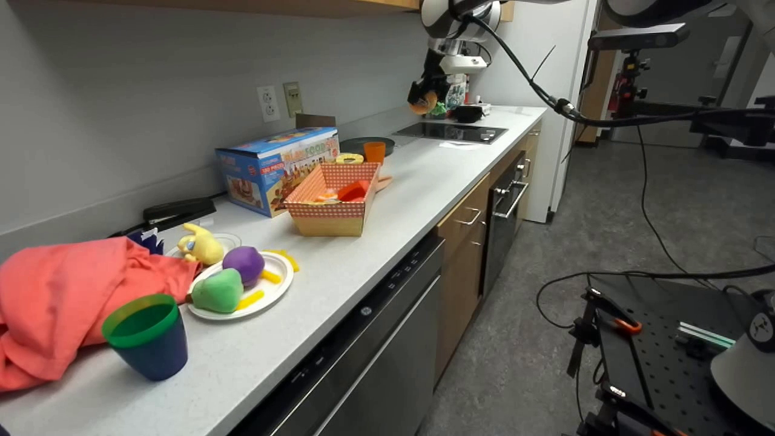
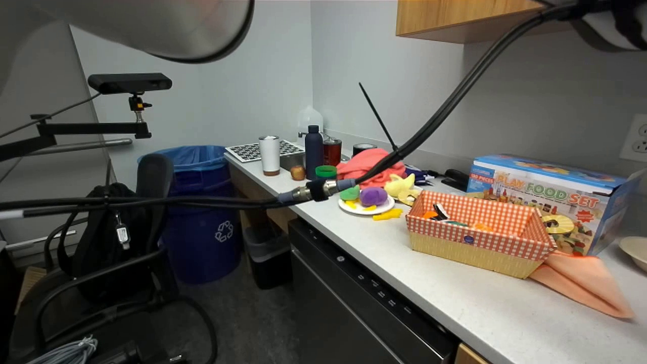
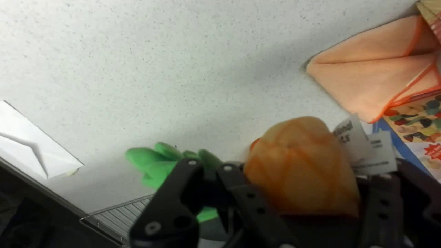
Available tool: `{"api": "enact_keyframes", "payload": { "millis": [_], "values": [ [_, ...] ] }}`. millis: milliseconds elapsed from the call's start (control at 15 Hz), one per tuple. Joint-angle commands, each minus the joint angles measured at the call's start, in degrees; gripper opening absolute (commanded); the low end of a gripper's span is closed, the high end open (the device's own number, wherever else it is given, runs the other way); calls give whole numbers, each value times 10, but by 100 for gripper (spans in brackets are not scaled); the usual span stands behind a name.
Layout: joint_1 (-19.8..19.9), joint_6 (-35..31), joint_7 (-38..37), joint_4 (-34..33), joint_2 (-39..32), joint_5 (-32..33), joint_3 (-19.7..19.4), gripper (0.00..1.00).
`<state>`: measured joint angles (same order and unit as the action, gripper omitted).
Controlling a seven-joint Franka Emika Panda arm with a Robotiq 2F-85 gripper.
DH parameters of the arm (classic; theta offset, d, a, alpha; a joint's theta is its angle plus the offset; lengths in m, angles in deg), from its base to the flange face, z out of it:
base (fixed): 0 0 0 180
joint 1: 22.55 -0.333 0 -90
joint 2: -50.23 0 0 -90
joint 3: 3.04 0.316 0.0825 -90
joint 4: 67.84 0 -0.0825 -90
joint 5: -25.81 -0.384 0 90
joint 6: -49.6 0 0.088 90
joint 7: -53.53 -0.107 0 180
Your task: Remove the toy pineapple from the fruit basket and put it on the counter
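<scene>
My gripper (image 1: 428,85) is shut on the toy pineapple (image 1: 423,104), orange-yellow with green leaves, and holds it above the far part of the pale counter (image 1: 393,212). In the wrist view the pineapple (image 3: 299,168) sits between the fingers; its leaves stick out to the left and a white tag to the right. The gripper is out of view in an exterior view that shows the counter (image 2: 384,247). The fruit basket (image 1: 330,226), with red-checked lining, stands apart from the gripper with small toy pieces inside. It also shows in an exterior view (image 2: 465,253).
A blue play food box (image 1: 260,172) stands beside the basket. A peach cloth (image 3: 365,69) lies near it. An orange cup (image 1: 374,151) and black cooktop (image 1: 454,131) are farther along. A wire rack (image 3: 120,213) and white paper (image 3: 31,144) show in the wrist view.
</scene>
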<state>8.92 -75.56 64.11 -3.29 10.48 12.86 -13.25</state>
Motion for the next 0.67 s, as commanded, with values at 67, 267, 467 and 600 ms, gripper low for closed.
{"api": "enact_keyframes", "payload": {
  "millis": [67,267,467,600],
  "values": [
    [2,-50,2,10,-33,-8,7,0],
    [-2,-65,-7,7,-61,-3,10,0],
    [-10,-85,-11,14,-78,0,9,0],
    [-14,-94,-10,24,-84,1,8,0]
  ]
}}
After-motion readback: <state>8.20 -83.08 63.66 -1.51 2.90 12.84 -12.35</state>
